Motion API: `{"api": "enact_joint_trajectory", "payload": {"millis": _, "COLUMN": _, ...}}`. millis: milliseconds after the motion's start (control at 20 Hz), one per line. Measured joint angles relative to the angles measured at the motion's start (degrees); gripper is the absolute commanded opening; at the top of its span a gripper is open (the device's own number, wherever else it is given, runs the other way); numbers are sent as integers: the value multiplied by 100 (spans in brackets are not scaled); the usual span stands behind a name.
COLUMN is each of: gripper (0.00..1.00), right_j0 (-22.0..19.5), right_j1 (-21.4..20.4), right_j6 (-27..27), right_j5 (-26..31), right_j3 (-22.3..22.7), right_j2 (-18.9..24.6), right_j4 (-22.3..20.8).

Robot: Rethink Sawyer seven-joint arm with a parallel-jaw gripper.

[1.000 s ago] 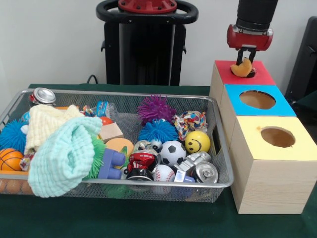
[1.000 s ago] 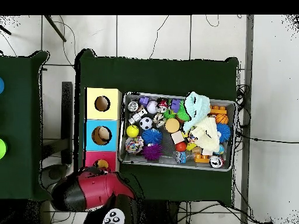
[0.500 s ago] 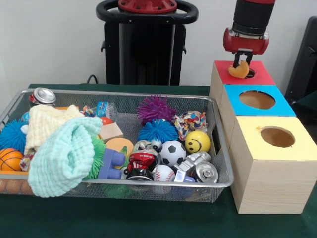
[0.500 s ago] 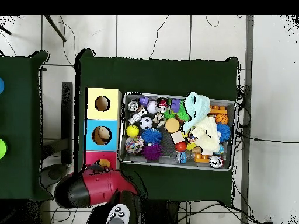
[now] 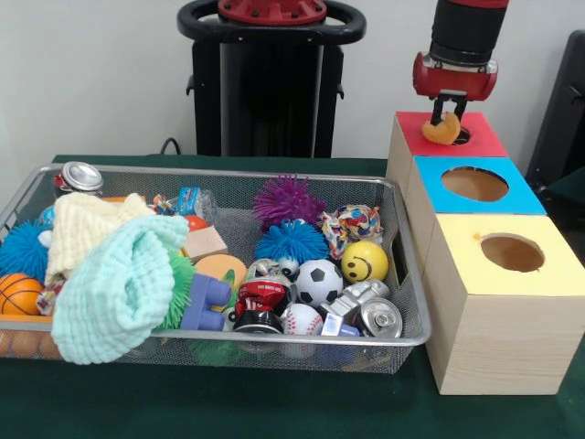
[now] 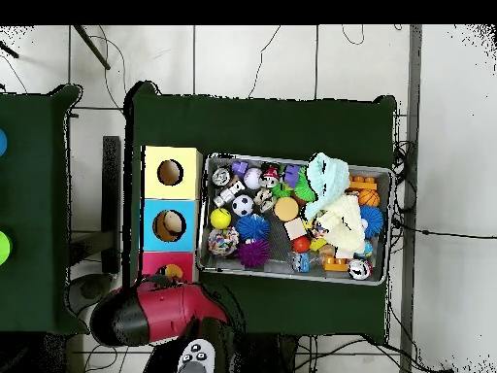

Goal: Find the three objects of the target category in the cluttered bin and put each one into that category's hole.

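My gripper (image 5: 446, 115) hangs over the red-topped wooden box (image 5: 487, 143) at the back right and is shut on a small orange object (image 5: 445, 132). The object sits low, just at the left rim of the box's round hole (image 5: 465, 136), which it partly hides. The wire mesh bin (image 5: 274, 337) fills the left and middle, packed with toys. In the overhead view the red arm (image 6: 160, 313) covers the gripper and part of the red-topped box (image 6: 155, 262); the bin (image 6: 291, 276) lies to its right.
The blue-topped box (image 5: 521, 198) and the yellow-topped box (image 5: 567, 274) stand in a row nearer the camera than the red one. The bin holds balls, spiky balls, cans, blocks, a rope toy and two cloths (image 5: 119, 274). The black pedestal (image 5: 270, 82) stands behind.
My gripper has come down a little and shifted slightly left with the orange object, bringing it to the rim of the red box's hole. Since half a second ago it has hardly moved.
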Motion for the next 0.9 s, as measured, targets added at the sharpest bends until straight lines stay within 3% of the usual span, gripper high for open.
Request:
{"api": "enact_joint_trajectory", "payload": {"millis": 300, "gripper": 0, "right_j0": 18, "right_j1": 61, "right_j6": 0, "right_j5": -4, "right_j3": -22, "right_j2": 0, "right_j4": 4}}
{"api": "enact_joint_trajectory", "payload": {"millis": 750, "gripper": 0, "right_j0": 61, "right_j1": 826, "right_j6": -1, "right_j5": -553, "right_j3": -190, "right_j2": 2, "right_j4": 8}}
{"api": "enact_joint_trajectory", "payload": {"millis": 900, "gripper": 0, "right_j0": 72, "right_j1": 818, "right_j6": 0, "right_j5": -690, "right_j3": -187, "right_j2": -26, "right_j4": 8}}
